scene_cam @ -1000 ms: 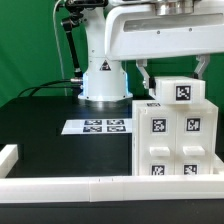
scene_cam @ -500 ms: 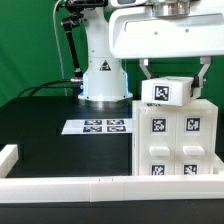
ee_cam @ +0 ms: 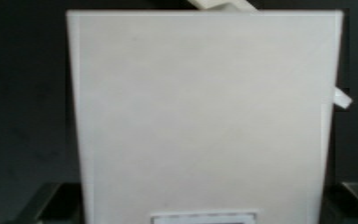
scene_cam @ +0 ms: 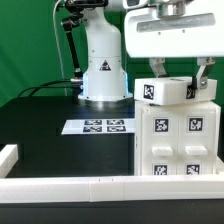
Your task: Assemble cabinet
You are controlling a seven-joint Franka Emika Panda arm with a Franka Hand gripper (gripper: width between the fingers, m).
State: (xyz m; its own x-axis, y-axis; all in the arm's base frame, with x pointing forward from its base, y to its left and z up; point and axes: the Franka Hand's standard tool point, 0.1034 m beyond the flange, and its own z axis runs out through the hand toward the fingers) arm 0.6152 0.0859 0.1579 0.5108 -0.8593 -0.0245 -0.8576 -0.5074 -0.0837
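The pincer (scene_cam: 181, 80) clamps the top block (scene_cam: 172, 93) from both sides, its fingers straddling it. That block sits tilted on top of the cabinet (scene_cam: 176, 140), a large white box with tagged drawer fronts, standing on the black tabletop (scene_cam: 50, 115) at the exterior view's right. In the wrist view a plain white face fills the frame. Since a second ago the block has turned, and its tag has shifted toward the exterior view's left.
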